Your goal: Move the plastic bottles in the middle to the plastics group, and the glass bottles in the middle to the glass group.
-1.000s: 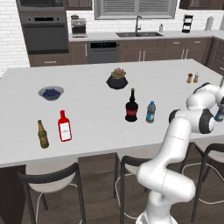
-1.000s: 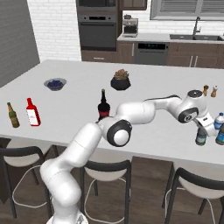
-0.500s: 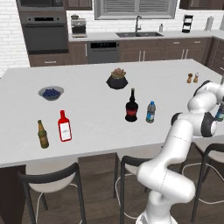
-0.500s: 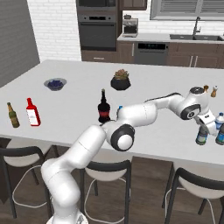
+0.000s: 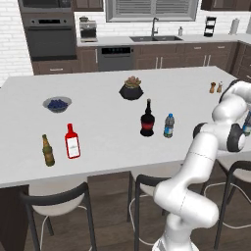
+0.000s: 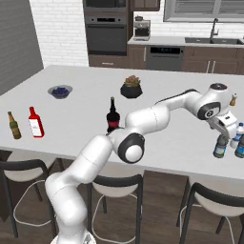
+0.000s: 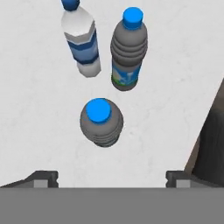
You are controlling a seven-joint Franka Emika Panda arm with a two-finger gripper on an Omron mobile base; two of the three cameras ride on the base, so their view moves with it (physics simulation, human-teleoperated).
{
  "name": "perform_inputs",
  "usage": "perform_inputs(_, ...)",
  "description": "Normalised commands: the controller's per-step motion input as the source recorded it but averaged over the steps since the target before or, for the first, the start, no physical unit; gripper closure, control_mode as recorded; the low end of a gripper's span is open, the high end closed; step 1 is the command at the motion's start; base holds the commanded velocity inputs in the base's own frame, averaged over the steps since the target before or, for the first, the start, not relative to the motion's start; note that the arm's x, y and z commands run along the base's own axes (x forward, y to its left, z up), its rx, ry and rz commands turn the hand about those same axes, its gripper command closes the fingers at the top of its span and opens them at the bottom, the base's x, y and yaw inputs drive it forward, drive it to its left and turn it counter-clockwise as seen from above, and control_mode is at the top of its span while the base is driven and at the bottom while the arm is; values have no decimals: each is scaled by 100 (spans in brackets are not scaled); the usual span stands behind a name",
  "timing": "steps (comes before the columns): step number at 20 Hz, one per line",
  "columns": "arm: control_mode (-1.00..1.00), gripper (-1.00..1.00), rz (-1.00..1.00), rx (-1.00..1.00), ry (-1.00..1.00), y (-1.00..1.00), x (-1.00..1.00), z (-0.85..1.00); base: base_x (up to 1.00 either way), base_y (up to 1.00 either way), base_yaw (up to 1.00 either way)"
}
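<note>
From the left — the beer bottle (image 5: 47,150) and red bottle (image 5: 72,141) stand together, the black bottle (image 5: 147,118) and one water bottle (image 5: 168,125) mid-counter; far right, the gripper (image 6: 224,127) hangs spread, empty, above three plastic bottles (image 7: 101,122).

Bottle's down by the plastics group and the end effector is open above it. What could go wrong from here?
1. The end effector hangs just above the released water bottle; a sideways pull-away could tip it.
2. Two plastic bottles stand right beside it, so one topple may spread.
3. The group sits near the counter edge; a knocked bottle could roll off.
</note>
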Motion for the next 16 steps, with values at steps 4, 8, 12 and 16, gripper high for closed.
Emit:
perform_inputs(4,-100,-100,14,-15,0,84,-52,-16,0,0,0)
perform_inputs(8,-100,-100,14,-18,0,96,-49,-32,0,0,0)
perform_inputs(12,-100,-100,18,-13,0,100,-45,-41,0,0,0)
perform_inputs(16,-100,-100,40,-12,1,100,-24,-23,0,0,0)
